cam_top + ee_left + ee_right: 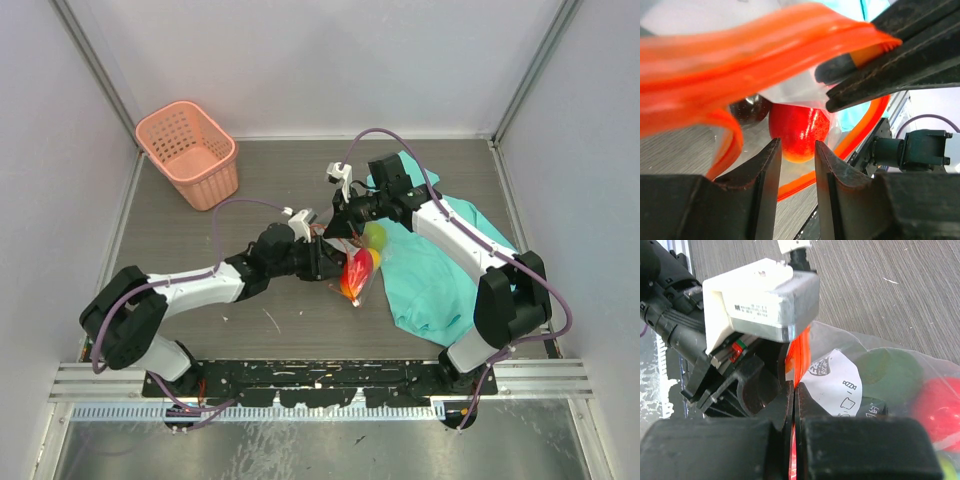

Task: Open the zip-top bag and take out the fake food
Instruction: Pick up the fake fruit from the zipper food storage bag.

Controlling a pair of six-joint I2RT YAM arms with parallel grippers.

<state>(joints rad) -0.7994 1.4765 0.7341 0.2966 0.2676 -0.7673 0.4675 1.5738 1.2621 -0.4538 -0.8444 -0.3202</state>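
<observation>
The zip-top bag [360,272] hangs between my two grippers over the middle of the table, with red, yellow and green fake food [375,238] inside. My right gripper [345,225] is shut on the bag's red-orange zip strip [801,352], beside the whitish label [835,385]. In the right wrist view [794,390] the strip runs between its closed fingers. My left gripper [328,262] is at the bag mouth. Its jaws [797,150] stand slightly apart with the bag's clear film and orange zip edge showing between them. Beyond them show a red fruit [799,131] and a dark fruit [750,109] under the zip strip [740,55].
A teal cloth [440,270] lies under and to the right of the bag. A pink basket [190,153] stands at the back left. White walls close in the table on three sides.
</observation>
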